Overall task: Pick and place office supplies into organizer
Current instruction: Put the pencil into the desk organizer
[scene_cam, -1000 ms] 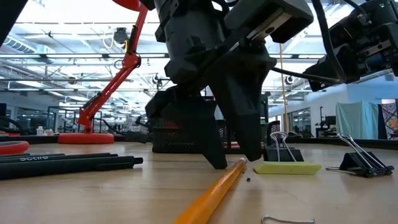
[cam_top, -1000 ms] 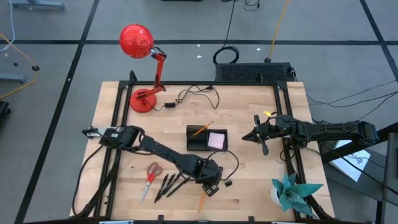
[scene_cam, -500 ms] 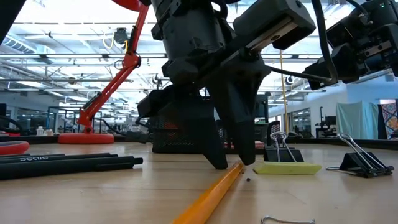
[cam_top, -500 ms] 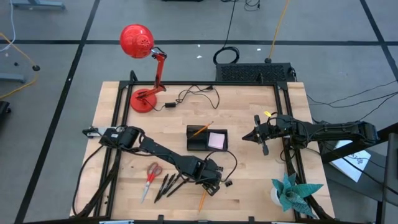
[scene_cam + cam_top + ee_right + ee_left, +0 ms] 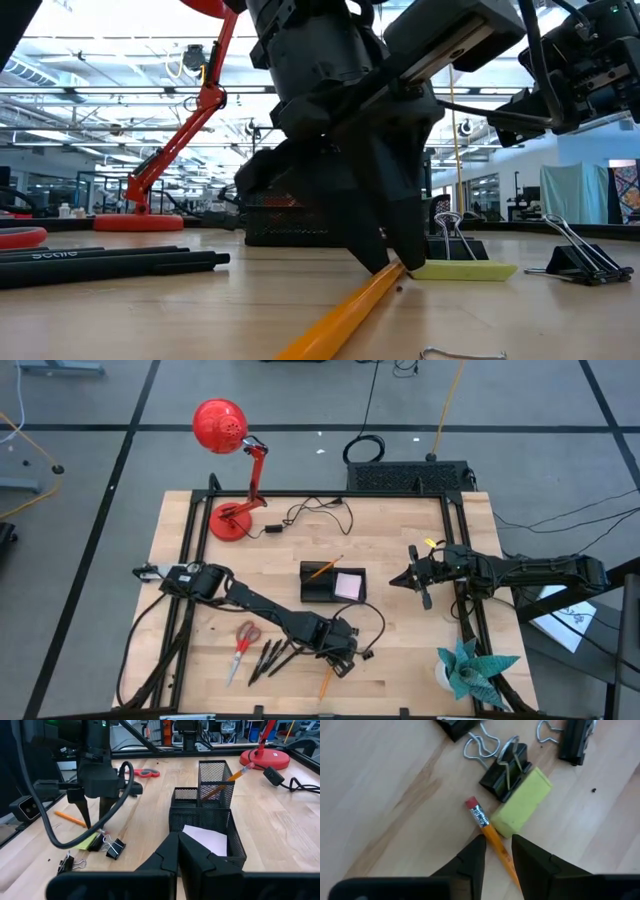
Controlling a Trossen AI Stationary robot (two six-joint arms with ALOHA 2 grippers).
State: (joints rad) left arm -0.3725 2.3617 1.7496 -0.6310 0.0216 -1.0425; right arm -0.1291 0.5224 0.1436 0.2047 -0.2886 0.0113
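Observation:
An orange pencil lies flat on the table near its front edge, eraser end toward a yellow-green piece and black binder clips. My left gripper points steeply down over the pencil. Its fingers stand close on either side of the shaft just behind the eraser, with a narrow gap still showing. The black organizer sits mid-table with a pencil upright in its tall compartment and a pale pad in its low section. My right gripper waits shut at the right.
Red-handled scissors and black pens lie left of my left gripper. More binder clips lie to its right. A red lamp with its cord stands at the far left, and a teal paper plant at the near right.
My left gripper's fingers have drawn together about the pencil, from wide apart to a narrow gap. The pencil has stayed where it lay.

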